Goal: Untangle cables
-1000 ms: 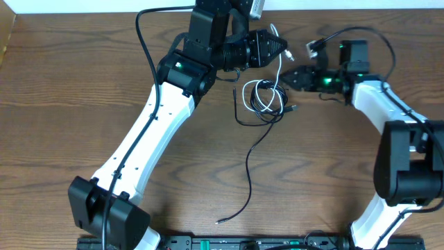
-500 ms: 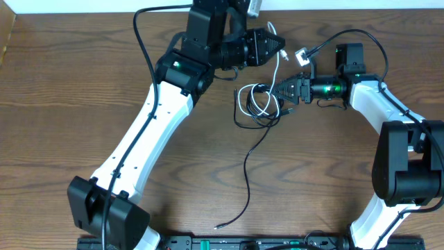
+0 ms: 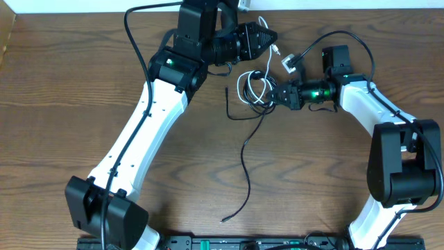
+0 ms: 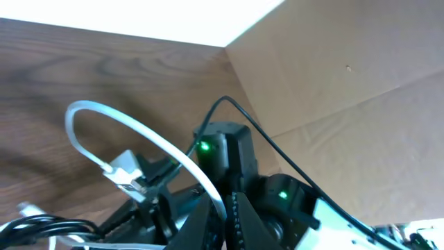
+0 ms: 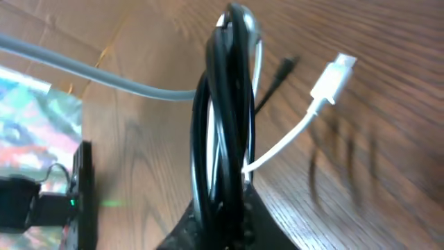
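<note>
The cables lie as a small coil (image 3: 253,89) of black and white cord at the table's back middle. One black tail (image 3: 244,163) trails from it toward the front. My left gripper (image 3: 268,36) is behind the coil, shut on the white cable (image 3: 261,22); in the left wrist view the white cable (image 4: 142,135) arcs out from between the jaws of that gripper (image 4: 225,212). My right gripper (image 3: 273,96) is at the coil's right side, shut on it. In the right wrist view the black loops (image 5: 222,104) rise from that gripper (image 5: 223,208), and a white plug (image 5: 334,78) sticks out to the right.
The right arm's own thick black cable (image 3: 347,36) loops above its wrist, with a connector (image 3: 290,62) near the coil. Cardboard walls stand at the table's sides. A black rail (image 3: 243,243) runs along the front edge.
My right gripper has moved left to the coil and shut on it. The left gripper has shifted left and back with the white cable, and the coil has slid slightly left.
</note>
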Tool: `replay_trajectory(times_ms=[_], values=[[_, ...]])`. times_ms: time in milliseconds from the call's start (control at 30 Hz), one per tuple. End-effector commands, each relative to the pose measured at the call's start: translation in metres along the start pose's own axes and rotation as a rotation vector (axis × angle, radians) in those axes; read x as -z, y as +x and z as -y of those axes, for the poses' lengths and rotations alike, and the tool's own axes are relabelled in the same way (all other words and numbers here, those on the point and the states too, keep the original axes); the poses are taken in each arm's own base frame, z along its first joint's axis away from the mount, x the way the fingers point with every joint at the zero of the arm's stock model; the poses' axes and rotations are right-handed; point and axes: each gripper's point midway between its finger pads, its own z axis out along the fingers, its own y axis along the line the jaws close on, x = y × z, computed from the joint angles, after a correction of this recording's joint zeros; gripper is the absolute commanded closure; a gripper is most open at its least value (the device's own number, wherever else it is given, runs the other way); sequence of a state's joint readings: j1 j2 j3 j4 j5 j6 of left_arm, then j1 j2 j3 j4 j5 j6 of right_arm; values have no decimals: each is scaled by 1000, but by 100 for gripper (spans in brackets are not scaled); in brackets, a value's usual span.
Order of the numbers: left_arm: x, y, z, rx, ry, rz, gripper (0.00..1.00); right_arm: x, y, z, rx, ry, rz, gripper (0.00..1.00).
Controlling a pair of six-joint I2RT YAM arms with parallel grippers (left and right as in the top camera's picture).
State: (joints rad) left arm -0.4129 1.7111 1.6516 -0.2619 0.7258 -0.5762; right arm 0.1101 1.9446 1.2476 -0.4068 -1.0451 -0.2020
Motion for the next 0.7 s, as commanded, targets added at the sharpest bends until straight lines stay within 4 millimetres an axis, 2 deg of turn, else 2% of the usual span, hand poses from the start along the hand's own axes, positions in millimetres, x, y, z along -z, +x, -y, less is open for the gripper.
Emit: replay_trajectory(times_ms=[0,33,167,233,267,333,367,467,600,667], values=[[2,-16,-17,-4,-108,88,84,3,-2,3,-49,37,1,97],[2,-19,-26,2,-161,113,79,3,-2,2,-49,33,2,98],[10,-22,-74,26,-404,178,45,3,-1,-1,-55,14,1,98],[9,-18,-84,-6,-442,155,37,3,-1,-1,-59,13,-2,99],[8,-13,-91,-21,-458,132,27,3,-1,-4,-58,-4,2,99],[6,-6,-104,-4,-486,100,16,4,-3,-12,-51,-47,12,99],[6,-2,-114,13,-506,81,12,5,-5,-16,-46,-75,19,99],[10,8,-144,65,-565,37,11,10,-9,-30,-20,-150,42,99],[21,10,-163,68,-585,-1,12,22,-16,-43,4,-235,84,99],[28,12,-167,38,-548,-47,12,35,-22,-48,15,-279,120,99]])
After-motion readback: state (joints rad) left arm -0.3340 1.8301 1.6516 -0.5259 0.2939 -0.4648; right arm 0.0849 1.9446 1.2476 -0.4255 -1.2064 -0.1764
